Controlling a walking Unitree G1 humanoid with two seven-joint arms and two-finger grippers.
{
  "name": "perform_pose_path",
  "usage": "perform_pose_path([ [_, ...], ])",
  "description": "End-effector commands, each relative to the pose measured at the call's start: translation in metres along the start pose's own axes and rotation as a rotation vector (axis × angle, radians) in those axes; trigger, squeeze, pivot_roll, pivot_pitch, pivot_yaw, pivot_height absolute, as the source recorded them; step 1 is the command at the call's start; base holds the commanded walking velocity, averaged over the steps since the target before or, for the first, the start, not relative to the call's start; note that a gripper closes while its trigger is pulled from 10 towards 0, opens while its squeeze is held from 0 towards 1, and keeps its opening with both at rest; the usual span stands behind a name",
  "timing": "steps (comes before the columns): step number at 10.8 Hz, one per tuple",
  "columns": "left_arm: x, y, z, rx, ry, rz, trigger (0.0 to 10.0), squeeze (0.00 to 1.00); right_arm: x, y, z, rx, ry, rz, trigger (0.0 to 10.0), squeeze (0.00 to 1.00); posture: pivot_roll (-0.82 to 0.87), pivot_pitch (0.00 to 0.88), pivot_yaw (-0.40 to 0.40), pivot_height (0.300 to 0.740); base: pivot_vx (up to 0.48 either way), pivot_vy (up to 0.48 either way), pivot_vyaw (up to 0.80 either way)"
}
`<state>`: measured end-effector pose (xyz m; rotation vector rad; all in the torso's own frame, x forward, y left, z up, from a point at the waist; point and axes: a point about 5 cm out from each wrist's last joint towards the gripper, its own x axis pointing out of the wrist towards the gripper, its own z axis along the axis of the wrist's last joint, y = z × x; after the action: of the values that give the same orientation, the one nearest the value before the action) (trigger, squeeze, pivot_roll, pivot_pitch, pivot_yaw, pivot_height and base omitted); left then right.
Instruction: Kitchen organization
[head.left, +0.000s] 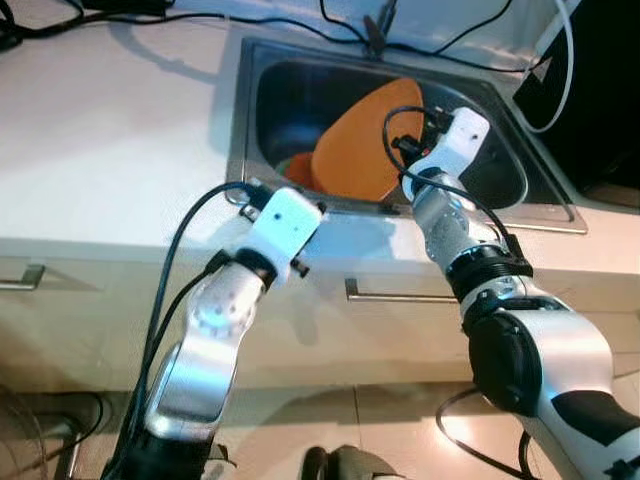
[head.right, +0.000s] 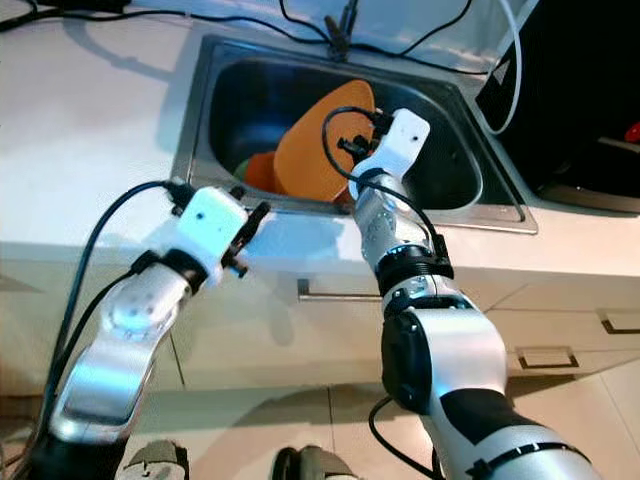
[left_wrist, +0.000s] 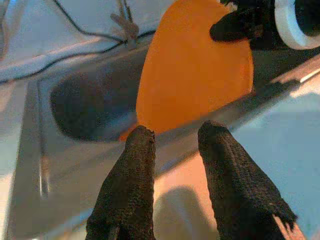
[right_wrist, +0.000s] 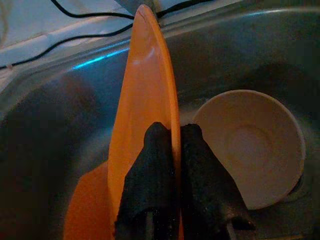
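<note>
Right wrist view: an orange plate (right_wrist: 145, 100) stands on edge in the steel sink (head.left: 280, 90), its rim pinched between the right gripper (right_wrist: 172, 137)'s two black fingers, with a cream bowl (right_wrist: 255, 145) lying on the sink floor beside it. The left gripper (left_wrist: 175, 137) hovers over the counter (head.left: 110, 150) at the sink's near edge, fingers narrowly parted and holding nothing.

head eyes look steeply down on the sink (head.left: 262, 70); wrist cameras look along fingers, close, into it.
</note>
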<state>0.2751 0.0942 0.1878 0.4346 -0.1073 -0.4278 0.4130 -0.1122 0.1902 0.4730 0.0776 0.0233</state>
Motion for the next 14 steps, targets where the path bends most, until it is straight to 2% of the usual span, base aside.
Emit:
perform_pose_path([
  [1,-0.004,-0.003,0.003,-0.031,0.002,0.004,10.0,0.00,0.001,-0.007,0.004,-0.027,-0.012,-0.012,10.0,0.00,0.08,0.183,-0.228,0.719,0.000,0.000,0.00],
  [4,-0.016,0.001,0.004,-0.044,0.027,0.032,10.0,0.00,0.000,-0.003,-0.002,-0.040,-0.002,-0.006,10.0,0.00,0.10,0.205,-0.216,0.719,0.000,0.000,0.00],
  [5,-0.017,0.001,0.004,-0.042,0.032,0.031,10.0,0.00,0.000,-0.004,-0.003,-0.042,0.001,-0.012,10.0,1.00,0.10,0.211,-0.213,0.719,0.000,0.000,0.00],
  [6,-0.018,0.001,0.005,-0.040,0.039,0.029,10.0,0.00,-0.001,-0.004,-0.004,-0.043,0.004,-0.013,10.0,1.00,0.10,0.220,-0.211,0.719,0.000,0.000,0.00],
  [7,-0.018,0.002,0.004,-0.040,0.044,0.029,10.0,0.00,-0.001,-0.005,-0.005,-0.043,0.007,-0.012,10.0,0.00,0.10,0.222,-0.211,0.719,0.000,0.000,0.00],
  [9,-0.016,0.003,0.005,-0.035,0.046,0.031,10.0,0.00,-0.001,-0.006,-0.008,-0.045,0.016,-0.010,10.0,0.00,0.09,0.218,-0.215,0.719,0.000,0.000,0.00],
  [10,-0.014,0.003,0.005,-0.028,0.044,0.033,10.0,0.00,-0.002,-0.009,-0.008,-0.071,0.022,-0.017,10.0,1.00,0.09,0.213,-0.217,0.719,0.000,0.000,0.00],
  [11,-0.014,0.004,0.005,-0.027,0.044,0.034,10.0,0.00,-0.001,-0.010,-0.006,-0.082,0.020,-0.019,10.0,1.00,0.10,0.213,-0.217,0.719,0.000,0.000,0.00],
  [12,-0.013,0.004,0.005,-0.025,0.045,0.034,10.0,0.00,-0.001,-0.010,-0.004,-0.106,0.010,-0.017,10.0,0.92,0.09,0.208,-0.217,0.719,0.000,0.000,0.00],
  [13,-0.011,0.004,0.004,-0.020,0.045,0.037,10.0,0.00,0.000,-0.009,0.002,-0.147,-0.021,-0.013,10.0,0.00,0.09,0.200,-0.216,0.719,0.000,0.000,0.00],
  [14,-0.010,0.005,0.005,-0.014,0.043,0.037,10.0,0.00,0.000,-0.009,0.006,-0.195,-0.042,-0.016,10.0,0.00,0.08,0.198,-0.215,0.719,0.000,0.000,0.00],
])
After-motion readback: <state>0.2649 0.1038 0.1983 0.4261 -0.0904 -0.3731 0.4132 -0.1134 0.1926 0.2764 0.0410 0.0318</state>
